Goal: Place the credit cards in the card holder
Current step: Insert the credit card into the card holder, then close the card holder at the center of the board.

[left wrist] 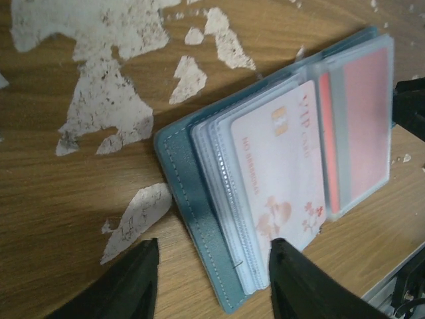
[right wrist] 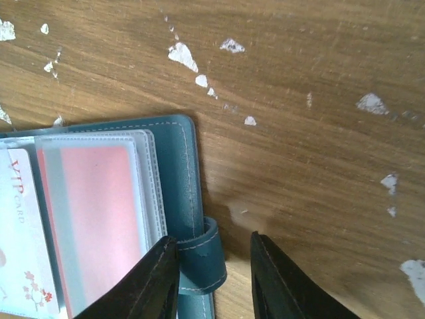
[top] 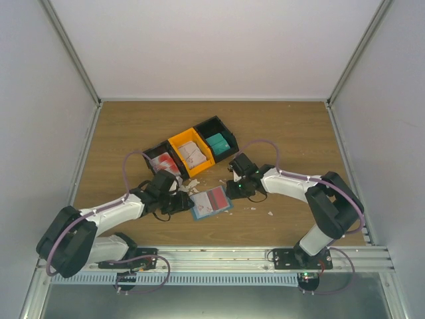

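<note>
Left wrist view: the card holder [left wrist: 192, 219] is laid open on the worn wooden table [left wrist: 66, 219], with a white credit card [left wrist: 279, 173] already inside one of its glossy clear sleeves [left wrist: 222, 199]. A card is probably best slid in flat and square while the stitched cover is pinned. The left gripper [left wrist: 212, 251] is held part open and empty. The right gripper [right wrist: 212, 240] is set astride the strap [right wrist: 202, 252], jaws apart, nothing gripped.

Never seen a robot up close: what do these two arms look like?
The left arm and right arm have white shells between chunky black joints. A purple cable loops along each. Each ends in two black wedge-shaped fingers.
</note>
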Robot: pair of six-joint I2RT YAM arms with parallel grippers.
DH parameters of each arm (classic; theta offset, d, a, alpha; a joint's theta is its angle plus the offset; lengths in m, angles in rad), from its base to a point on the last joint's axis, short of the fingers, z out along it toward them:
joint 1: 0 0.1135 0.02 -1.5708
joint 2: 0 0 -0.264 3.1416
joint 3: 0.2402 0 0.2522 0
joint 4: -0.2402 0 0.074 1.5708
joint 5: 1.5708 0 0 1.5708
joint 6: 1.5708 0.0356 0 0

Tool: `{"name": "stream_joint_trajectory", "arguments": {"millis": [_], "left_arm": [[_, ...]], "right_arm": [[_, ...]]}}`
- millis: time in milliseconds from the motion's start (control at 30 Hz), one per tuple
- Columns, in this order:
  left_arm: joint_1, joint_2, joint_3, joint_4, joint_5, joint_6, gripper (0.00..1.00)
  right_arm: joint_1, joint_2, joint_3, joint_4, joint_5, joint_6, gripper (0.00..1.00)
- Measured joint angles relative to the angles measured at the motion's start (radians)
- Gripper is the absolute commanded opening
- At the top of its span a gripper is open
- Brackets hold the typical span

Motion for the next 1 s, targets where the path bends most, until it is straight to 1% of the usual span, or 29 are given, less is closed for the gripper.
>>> {"name": "stream_joint_trajectory", "arguments": {"millis": [33,133,300,400,600,800,1000], "left_arm": [[0.000,0.003,0.000,0.000,0.001,0.000,0.41],[0.000,0.029,-0.005,0.008,0.014,-0.003,0.37],[0.000,0.062,-0.006,0.035,0.039,-0.003,0.33],[0.002,0.074,-0.009,0.051,0.051,-0.003,0.30],[0.005,0.101,-0.010,0.092,0.081,-0.001,0.29],[0.005,0.141,-0.010,0.154,0.119,0.000,0.29],[0.005,0.199,0.002,0.224,0.161,0.008,0.29]], "right_arm": [[-0.002,0.000,-0.006,0.004,-0.008,0.000,0.27],[-0.009,0.001,-0.026,0.032,-0.042,0.003,0.23],[-0.024,0.001,-0.053,0.077,-0.098,0.010,0.08],[-0.032,0.001,-0.060,0.089,-0.120,0.011,0.01],[-0.042,-0.021,-0.059,0.080,-0.126,0.018,0.00],[-0.045,-0.090,-0.039,0.041,-0.137,0.019,0.00],[-0.044,-0.147,0.000,0.046,-0.230,0.021,0.01]]}}
